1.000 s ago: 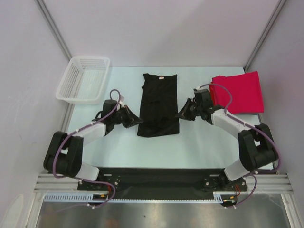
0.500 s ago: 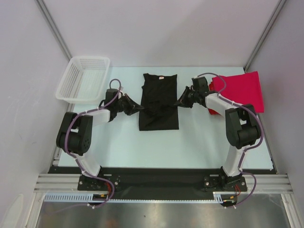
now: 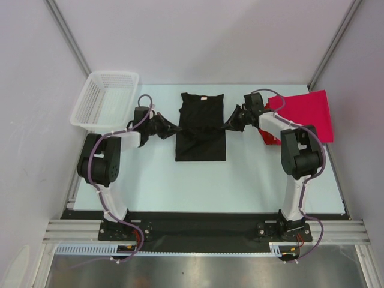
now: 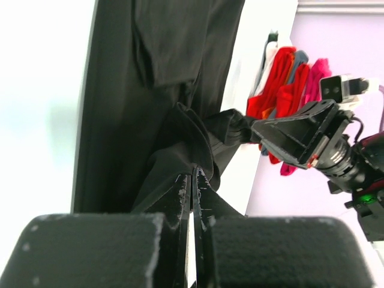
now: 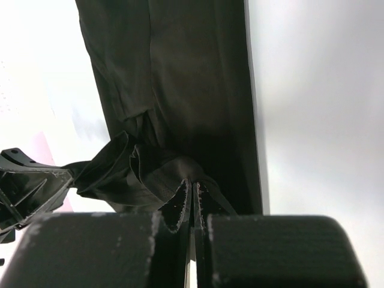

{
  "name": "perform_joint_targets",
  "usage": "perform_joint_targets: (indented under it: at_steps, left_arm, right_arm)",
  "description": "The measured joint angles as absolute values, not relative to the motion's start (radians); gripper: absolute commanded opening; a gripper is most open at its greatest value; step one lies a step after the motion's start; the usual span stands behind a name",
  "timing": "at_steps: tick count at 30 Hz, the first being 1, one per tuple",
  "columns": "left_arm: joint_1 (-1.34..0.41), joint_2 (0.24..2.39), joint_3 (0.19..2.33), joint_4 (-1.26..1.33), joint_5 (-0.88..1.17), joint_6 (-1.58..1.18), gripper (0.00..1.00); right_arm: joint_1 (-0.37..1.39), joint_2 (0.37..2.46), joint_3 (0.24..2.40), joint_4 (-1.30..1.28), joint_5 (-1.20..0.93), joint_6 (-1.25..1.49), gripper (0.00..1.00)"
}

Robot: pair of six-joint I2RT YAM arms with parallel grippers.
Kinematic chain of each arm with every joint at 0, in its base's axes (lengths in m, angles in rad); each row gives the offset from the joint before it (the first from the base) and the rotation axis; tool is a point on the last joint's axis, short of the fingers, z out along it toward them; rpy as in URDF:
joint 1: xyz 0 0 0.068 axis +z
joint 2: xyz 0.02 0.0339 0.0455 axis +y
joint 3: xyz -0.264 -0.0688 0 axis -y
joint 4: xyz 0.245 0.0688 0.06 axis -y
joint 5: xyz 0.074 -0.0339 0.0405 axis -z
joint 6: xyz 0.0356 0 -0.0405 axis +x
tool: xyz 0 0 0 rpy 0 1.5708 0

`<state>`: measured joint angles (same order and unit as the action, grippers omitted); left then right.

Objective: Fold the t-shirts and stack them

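left hand (image 3: 178, 128) and right hand (image 3: 226, 126), both pinched shut, point toward each other.

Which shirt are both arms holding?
The black t-shirt mid-table: it is pinched and bunched at both side edges. The red shirts lie at the far right, not gripped.

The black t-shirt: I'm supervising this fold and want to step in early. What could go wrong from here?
1. The left gripper and right gripper each pinch only a small bunch at a side edge of the black t-shirt; it could slip out mid-fold.
2. The cloth is bunched at both pinches, so the fold may crease.
3. The right arm reaches over the red t-shirts and could drag them.
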<state>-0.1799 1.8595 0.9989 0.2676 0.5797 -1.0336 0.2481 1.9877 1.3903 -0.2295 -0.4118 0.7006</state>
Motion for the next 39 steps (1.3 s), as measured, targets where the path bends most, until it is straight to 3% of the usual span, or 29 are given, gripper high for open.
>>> perform_joint_targets:
  at_steps: [1,2,3,4,5,6,9,14,23,39]
  left_arm:
    - [-0.179,1.869,1.014,0.266,0.58,-1.035,0.0]
    - [-0.179,1.884,1.036,0.26,0.58,-1.036,0.03]
    - [-0.179,1.901,1.059,0.257,0.582,-1.036,0.28]
    - [-0.179,1.922,1.084,0.257,0.583,-1.029,0.48]
    - [-0.178,1.942,1.108,0.253,0.586,-1.025,0.61]
    - [-0.177,1.958,1.13,0.243,0.589,-1.026,0.74]
    - [-0.175,1.969,1.153,0.192,0.576,-0.997,0.88]
    - [-0.173,1.857,1.07,0.107,0.516,-0.919,0.89]
    - [-0.224,1.49,0.747,0.067,0.432,-0.832,0.85]
    - [-0.302,1.59,0.678,0.102,0.326,-0.799,0.68]
  right_arm:
    - [0.247,1.996,1.401,-0.234,-0.413,0.7,0.02]
    - [0.246,2.006,1.414,-0.236,-0.413,0.699,0.25]
    - [0.245,2.019,1.428,-0.239,-0.414,0.699,0.5]
    - [0.244,2.03,1.441,-0.238,-0.413,0.699,0.7]
    - [0.242,2.036,1.448,-0.237,-0.412,0.701,0.96]
    - [0.241,2.039,1.45,-0.237,-0.406,0.698,0.99]
    - [0.238,2.03,1.435,-0.233,-0.385,0.678,0.98]
    - [0.231,1.886,1.262,-0.202,-0.358,0.675,0.8]
    - [0.286,1.596,0.914,-0.114,-0.348,0.678,0.6]
    - [0.395,1.651,0.832,-0.06,-0.234,0.687,0.44]
